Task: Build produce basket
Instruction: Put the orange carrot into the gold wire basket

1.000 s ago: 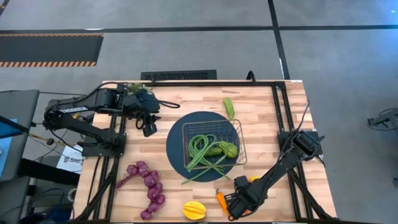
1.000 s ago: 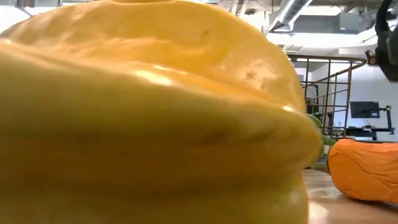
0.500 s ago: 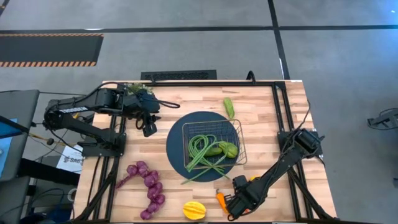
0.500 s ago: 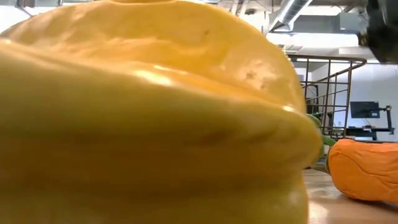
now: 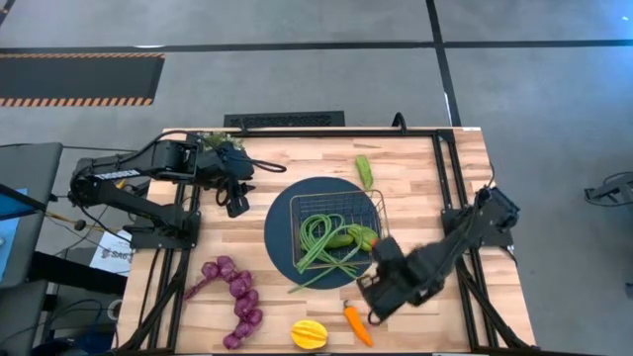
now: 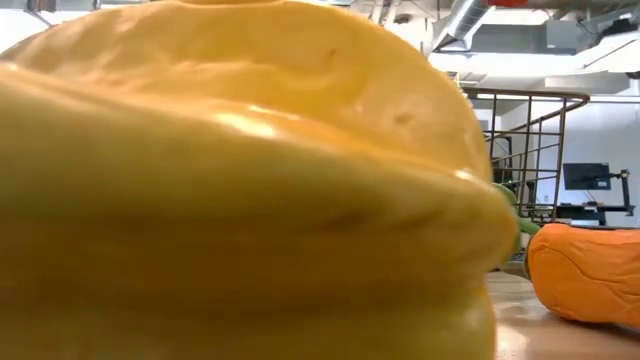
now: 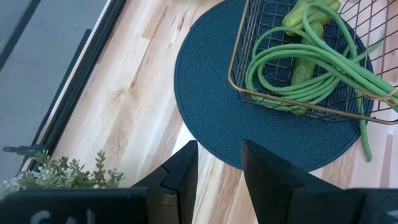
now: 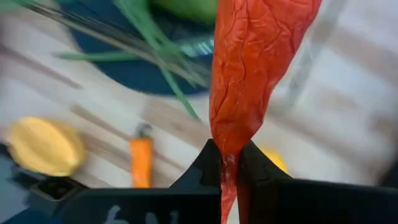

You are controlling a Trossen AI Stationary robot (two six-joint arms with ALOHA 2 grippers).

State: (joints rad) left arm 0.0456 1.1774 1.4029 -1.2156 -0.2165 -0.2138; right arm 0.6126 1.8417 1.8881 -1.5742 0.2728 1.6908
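My right gripper [image 5: 381,292] hangs above the table's near right part, beside the blue mat [image 5: 282,232], shut on a red chili [image 8: 258,68]. The wire basket [image 5: 380,213] stands on the mat and holds a green bean bundle [image 5: 318,239] and a cucumber [image 5: 358,237]. On the wood lie another cucumber [image 5: 364,170], the purple onion string [image 5: 235,295], the yellow ribbed fruit [image 5: 309,333], a carrot [image 5: 355,322] and a lemon [image 8: 275,159]. My left gripper [image 7: 219,168] waits open above the far left, over the wood beside the mat. My right gripper pinches the chili's narrow end [image 8: 229,158] between its two fingers. The fingers point steeply down. The chili sticks out sideways from them with its wide end outward, clear of the table.
A small potted plant [image 5: 213,143] stands at the far left corner beside my left arm. In the low view the yellow fruit [image 6: 240,180] fills nearly the whole picture, with the carrot [image 6: 585,272] at its right. A black frame [image 5: 440,178] borders the table.
My right gripper has risen quickly from the table's near edge and moved toward the basket, turning as it went. The red chili has come up with it, clear of the wood. The carrot and yellow fruit have stayed where they were.
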